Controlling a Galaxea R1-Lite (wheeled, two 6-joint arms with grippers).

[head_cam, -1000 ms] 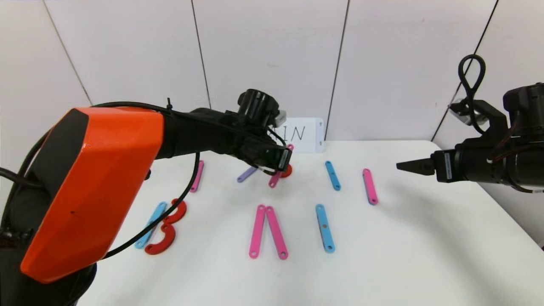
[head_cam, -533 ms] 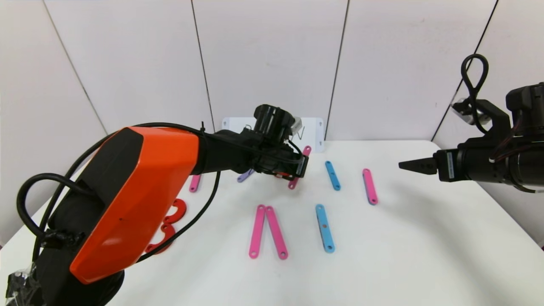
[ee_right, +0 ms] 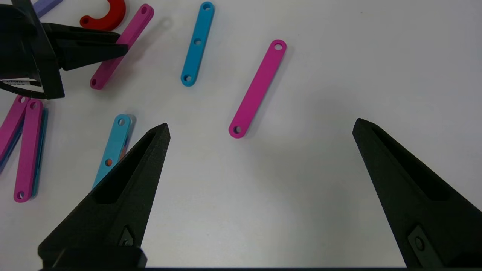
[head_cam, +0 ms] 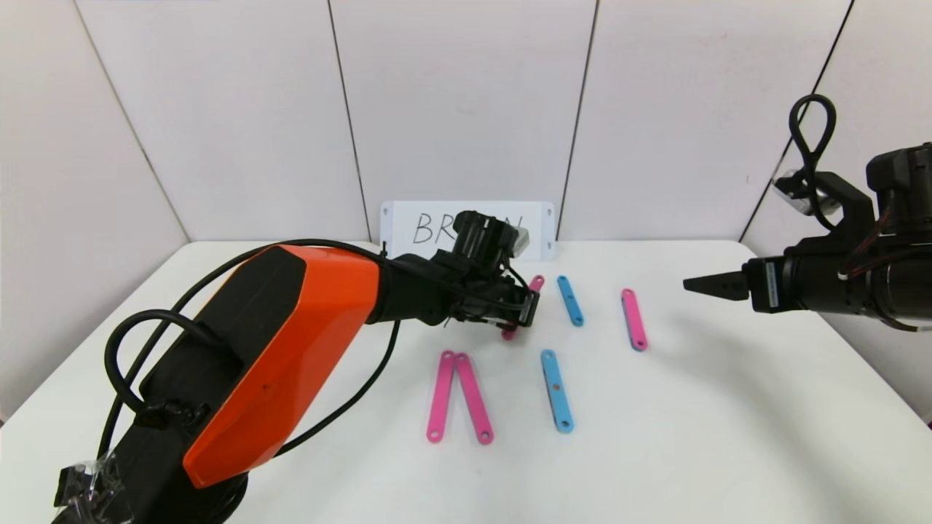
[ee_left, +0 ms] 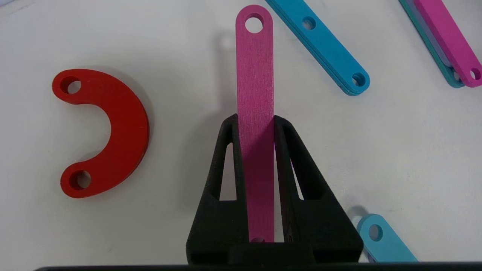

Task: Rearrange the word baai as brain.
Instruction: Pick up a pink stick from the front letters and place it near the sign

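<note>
My left gripper (head_cam: 527, 311) is shut on a pink bar (head_cam: 536, 282) and holds it low over the table's middle back; in the left wrist view the bar (ee_left: 255, 75) runs out between the fingers (ee_left: 229, 150). A red C-curve (ee_left: 120, 128) lies beside it. Two pink bars (head_cam: 459, 397) form a narrow V at the front, with a light-blue bar (head_cam: 556, 391) next to them. Another light-blue bar (head_cam: 570, 300) and a pink bar (head_cam: 633, 319) lie farther back. My right gripper (head_cam: 689, 284) hovers open and empty at the right.
A white card (head_cam: 408, 227) with handwritten letters stands against the back wall, partly hidden by my left wrist. My orange left arm (head_cam: 291, 342) covers the table's left part. A lilac bar's end (ee_right: 47, 5) shows in the right wrist view.
My left gripper has moved right and toward the front with the pink bar, leaving the red curve behind. My left arm now hides the pieces at the left. The right arm has hardly moved.
</note>
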